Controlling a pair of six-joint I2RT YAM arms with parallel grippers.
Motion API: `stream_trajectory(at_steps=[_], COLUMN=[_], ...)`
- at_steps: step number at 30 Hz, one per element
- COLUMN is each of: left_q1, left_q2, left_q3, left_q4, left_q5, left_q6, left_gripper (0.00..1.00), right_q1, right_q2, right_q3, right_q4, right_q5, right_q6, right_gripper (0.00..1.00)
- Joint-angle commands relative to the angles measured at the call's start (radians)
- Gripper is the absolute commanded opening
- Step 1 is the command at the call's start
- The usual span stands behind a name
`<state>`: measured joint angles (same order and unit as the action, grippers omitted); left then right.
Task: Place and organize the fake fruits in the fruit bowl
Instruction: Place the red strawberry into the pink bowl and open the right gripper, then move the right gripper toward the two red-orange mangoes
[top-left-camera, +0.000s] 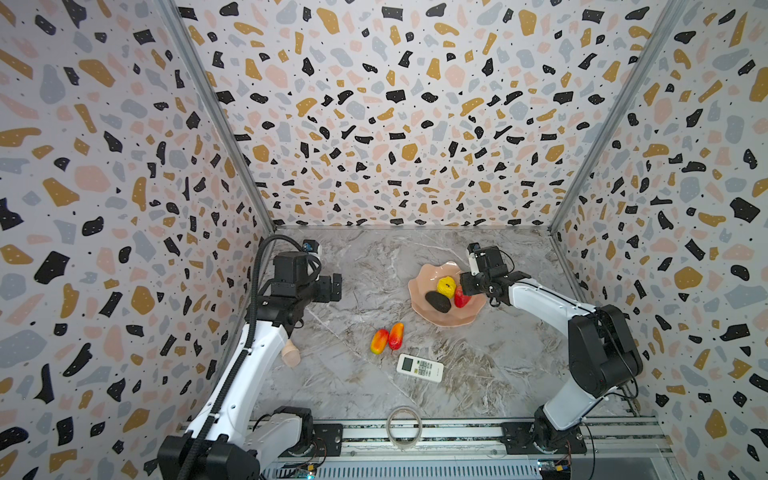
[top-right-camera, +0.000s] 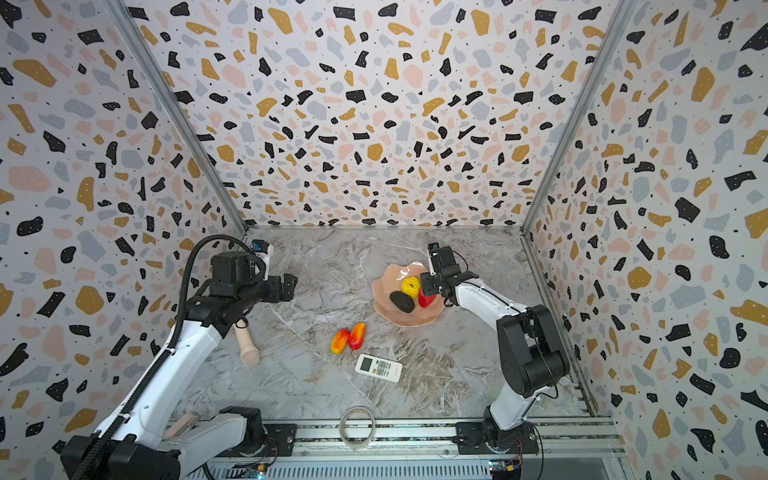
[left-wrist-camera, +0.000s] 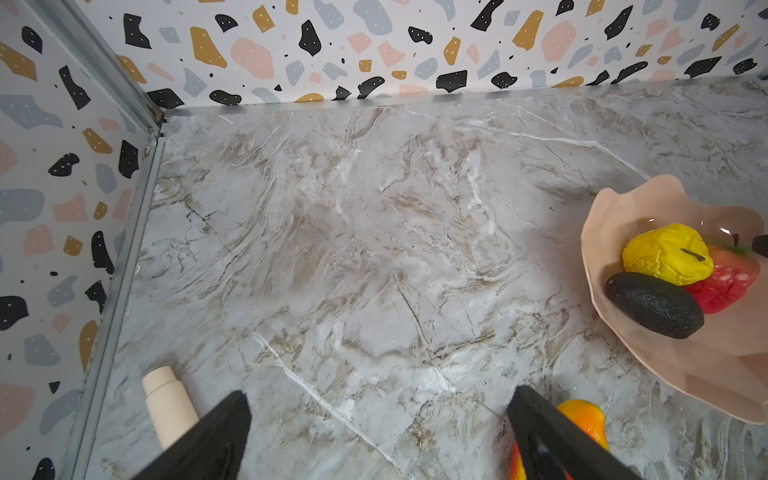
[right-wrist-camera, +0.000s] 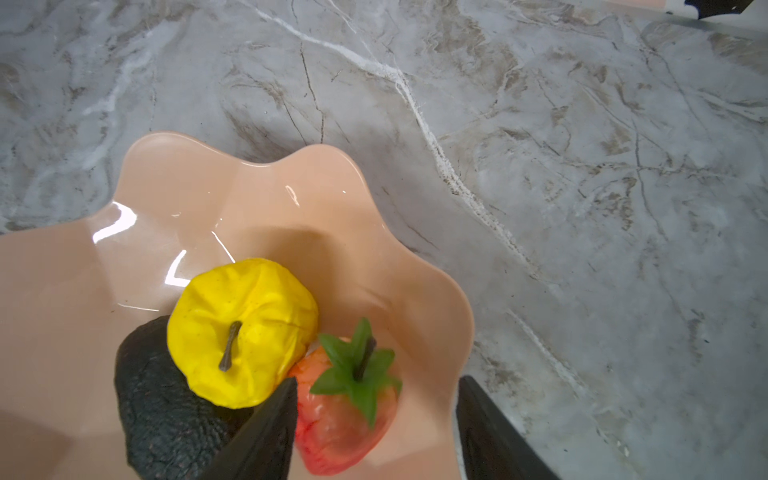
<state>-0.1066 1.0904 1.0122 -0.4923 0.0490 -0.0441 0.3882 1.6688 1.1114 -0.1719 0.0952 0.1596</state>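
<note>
The salmon-pink fruit bowl (top-left-camera: 440, 322) (top-right-camera: 409, 322) (right-wrist-camera: 166, 166) stands right of centre in both top views. Three fake fruits lie in it: a bumpy yellow one (top-left-camera: 446, 286) (right-wrist-camera: 241, 324), a dark oval (top-left-camera: 437, 301) (right-wrist-camera: 158, 407) and a red strawberry (top-left-camera: 460, 299) (right-wrist-camera: 340, 415). My right gripper (top-left-camera: 464, 289) (right-wrist-camera: 378, 382) hangs open over the strawberry; one finger is beside it and there is a gap on the other side. Two mangoes (top-left-camera: 379, 341) (top-left-camera: 396, 336) lie side by side on the marble. My left gripper (top-left-camera: 336, 286) (left-wrist-camera: 380, 392) is open and empty at the far left.
A white remote (top-left-camera: 419, 368) lies in front of the mangoes. A clear tape ring (top-left-camera: 404, 428) sits at the front rail. A beige wooden peg (top-left-camera: 290, 353) (left-wrist-camera: 166, 399) lies under the left arm. Patterned walls close in three sides.
</note>
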Motion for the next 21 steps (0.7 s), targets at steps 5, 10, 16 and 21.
stream_trajectory(at_steps=[5, 10, 16, 21], left_q1=[0.004, 0.004, 0.004, 0.004], left_q2=[-0.006, -0.004, -0.003, -0.004], left_q3=[-0.008, -0.008, -0.007, -0.006], left_q4=[0.032, 0.032, 0.032, 0.03], left_q5=[0.012, 0.012, 0.012, 0.014], left_q6=[0.006, 0.007, 0.007, 0.006], left_gripper=[1.0, 1.0, 1.0, 1.0], right_q1=[0.001, 0.048, 0.256, 0.362], right_q2=[-0.042, -0.119, -0.128, -0.041], right_q3=[-0.004, 0.011, 0.063, 0.155], right_q4=[0.0, 0.005, -0.005, -0.059], right_q5=[-0.003, -0.043, -0.14, -0.252], right_q6=[0.007, -0.078, -0.266, -0.289], right_gripper=[0.65, 0.88, 0.99, 0.99])
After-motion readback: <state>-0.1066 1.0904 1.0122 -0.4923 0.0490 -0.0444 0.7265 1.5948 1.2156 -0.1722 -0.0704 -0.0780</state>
